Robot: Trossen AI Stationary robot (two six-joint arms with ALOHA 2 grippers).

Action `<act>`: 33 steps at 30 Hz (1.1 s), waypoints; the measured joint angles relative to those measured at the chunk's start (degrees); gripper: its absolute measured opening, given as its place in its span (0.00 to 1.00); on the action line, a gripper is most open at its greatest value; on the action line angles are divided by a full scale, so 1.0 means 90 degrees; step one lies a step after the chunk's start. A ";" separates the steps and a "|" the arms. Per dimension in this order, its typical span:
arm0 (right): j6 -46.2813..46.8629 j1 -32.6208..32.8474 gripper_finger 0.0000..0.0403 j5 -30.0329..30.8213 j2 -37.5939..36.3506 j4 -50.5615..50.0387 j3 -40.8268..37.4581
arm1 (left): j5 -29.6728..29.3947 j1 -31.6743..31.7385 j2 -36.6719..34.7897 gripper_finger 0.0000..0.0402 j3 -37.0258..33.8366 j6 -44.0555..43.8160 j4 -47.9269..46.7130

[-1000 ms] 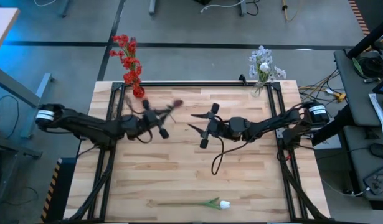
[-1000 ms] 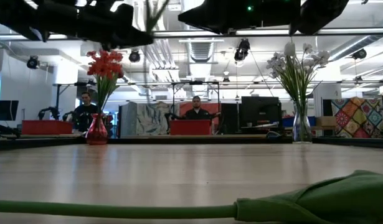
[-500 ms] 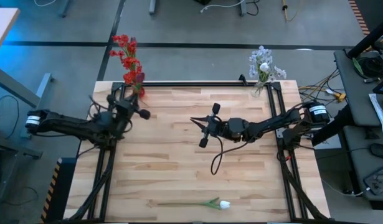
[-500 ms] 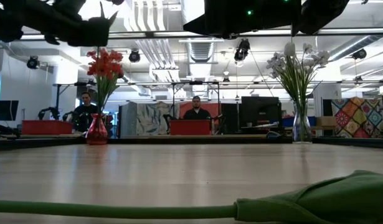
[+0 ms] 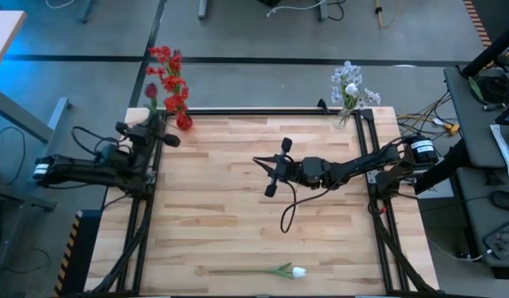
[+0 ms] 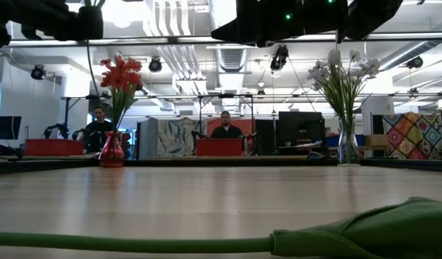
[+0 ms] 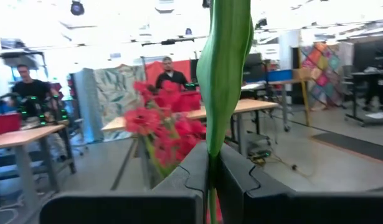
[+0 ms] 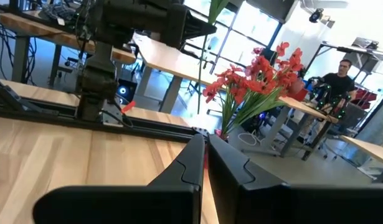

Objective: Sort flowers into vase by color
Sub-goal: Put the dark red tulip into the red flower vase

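My left gripper (image 5: 152, 117) (image 7: 210, 158) is over the table's far left corner, beside the red vase (image 5: 184, 122) (image 6: 111, 152) of red flowers (image 5: 171, 79), and is shut on a green-stemmed flower. Its dark maroon bud (image 5: 151, 89) shows past the far edge. My right gripper (image 5: 261, 161) (image 8: 205, 155) hangs shut and empty above mid-table. A white tulip (image 5: 297, 271) lies by its stem (image 5: 237, 271) near the front edge. A clear vase (image 5: 347, 112) (image 6: 346, 147) holds pale flowers at the far right. My left gripper pinches the flower's green stem (image 7: 209, 177) between its two fingers. The fingers lie level and across the stem, pointing toward the table's far edge. The stem stands upright through the hold, a leaf (image 7: 225, 68) rising above the fingers, and the flower is clear of the table.
The wide wooden tabletop (image 5: 237, 223) lies between both arms and the tulip. A black frame rail (image 5: 254, 110) runs along the far edge between the two vases. Desks and people show in the room beyond.
My left gripper has carried the maroon flower from mid-table toward the far left corner and the red vase. My right gripper has stayed in place and shut on nothing.
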 joint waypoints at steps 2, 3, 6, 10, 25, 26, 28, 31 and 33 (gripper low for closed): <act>0.0000 0.0000 0.03 0.0000 0.0000 0.0005 0.0000 | 0.0035 0.0177 -0.0133 0.00 -0.0003 0.0125 0.0003; 0.0000 0.0000 0.03 0.0000 0.0000 0.0003 0.0000 | 0.0092 0.0292 -0.0180 0.00 -0.0015 0.0147 0.0005; 0.0000 0.0000 0.03 -0.0001 0.0000 0.0003 0.0002 | 0.0438 0.0677 -0.0239 0.00 -0.0048 0.0087 -0.0004; 0.0000 0.0000 0.03 -0.0002 0.0000 0.0005 0.0000 | 0.0823 0.1225 -0.0150 0.00 -0.0061 -0.0095 -0.0016; -0.0024 0.0000 0.03 -0.0008 0.0000 0.0047 0.0000 | 0.1409 0.2182 0.0871 0.00 0.0513 -0.0479 -0.0864; -0.0024 0.0000 0.03 -0.0010 0.0000 0.0046 0.0000 | 0.1415 0.2217 0.0927 0.00 0.0667 -0.0510 -0.1105; -0.0024 0.0000 0.03 -0.0014 0.0000 0.0049 0.0000 | 0.1503 0.2306 0.1005 0.00 0.1007 -0.0663 -0.1744; -0.0026 0.0000 0.03 -0.0029 0.0000 0.0047 0.0000 | 0.1746 0.2480 0.1079 0.00 0.1619 -0.1282 -0.3118; -0.0069 0.0000 0.03 -0.0032 0.0000 0.0049 0.0000 | 0.2007 0.2671 0.1129 0.00 0.2062 -0.1934 -0.4270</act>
